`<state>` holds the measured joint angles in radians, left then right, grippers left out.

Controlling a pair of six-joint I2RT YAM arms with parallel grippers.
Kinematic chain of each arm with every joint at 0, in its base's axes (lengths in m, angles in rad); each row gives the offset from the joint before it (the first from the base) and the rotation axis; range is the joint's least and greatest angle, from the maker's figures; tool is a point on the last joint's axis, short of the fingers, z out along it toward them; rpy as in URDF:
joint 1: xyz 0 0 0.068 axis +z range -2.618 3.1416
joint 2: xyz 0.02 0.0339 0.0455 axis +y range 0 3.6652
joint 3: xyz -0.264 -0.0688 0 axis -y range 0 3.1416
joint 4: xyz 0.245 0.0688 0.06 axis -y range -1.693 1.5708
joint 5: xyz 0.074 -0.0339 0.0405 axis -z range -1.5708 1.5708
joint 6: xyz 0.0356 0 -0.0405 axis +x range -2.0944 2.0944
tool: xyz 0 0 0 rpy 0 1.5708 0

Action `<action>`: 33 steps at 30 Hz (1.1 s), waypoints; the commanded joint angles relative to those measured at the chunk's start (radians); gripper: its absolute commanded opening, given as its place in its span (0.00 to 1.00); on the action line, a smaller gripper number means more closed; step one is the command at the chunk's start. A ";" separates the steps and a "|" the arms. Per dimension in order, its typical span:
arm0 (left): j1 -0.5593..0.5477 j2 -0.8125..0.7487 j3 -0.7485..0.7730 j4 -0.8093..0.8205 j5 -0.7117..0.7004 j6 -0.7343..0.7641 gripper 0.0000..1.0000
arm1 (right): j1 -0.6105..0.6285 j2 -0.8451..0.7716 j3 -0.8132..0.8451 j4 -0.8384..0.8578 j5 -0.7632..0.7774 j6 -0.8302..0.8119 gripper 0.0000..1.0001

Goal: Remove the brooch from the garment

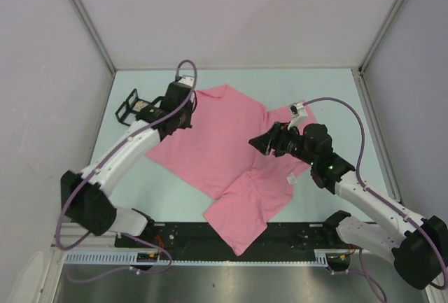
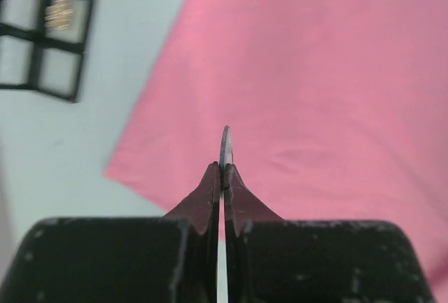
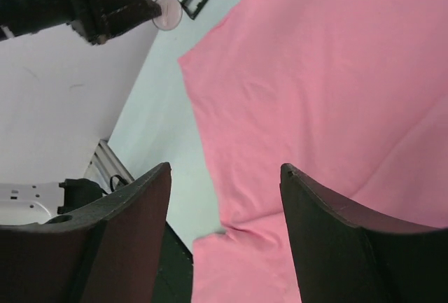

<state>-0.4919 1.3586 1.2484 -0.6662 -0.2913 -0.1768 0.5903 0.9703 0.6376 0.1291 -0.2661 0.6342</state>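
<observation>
While the left hand (image 2: pixel 223 171) is clamped on the thin brooch (image 2: pixel 225 145) toward the counter's (image 1: pixel 140 82) far-left corner, and the right hand (image 3: pixel 225 170) gapes apart over the mid-counter garment (image 1: pixel 217 149), that edge-on pinch could let the disc twist free and drop.

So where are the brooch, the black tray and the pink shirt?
brooch (image 3: pixel 168 12): right wrist view, centre of the round disc.
black tray (image 2: pixel 83 47): left wrist view, its right wall.
pink shirt (image 1: pixel 210 149): top view, middle of the cloth.
</observation>
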 commanded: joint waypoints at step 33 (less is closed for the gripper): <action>0.389 0.772 0.125 0.748 -0.747 0.721 0.01 | -0.115 0.068 -0.110 0.145 -0.174 -0.042 0.68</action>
<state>-0.1307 2.1120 1.3468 0.0452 -1.0286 0.5232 0.4892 1.0283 0.5163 0.2302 -0.4355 0.5972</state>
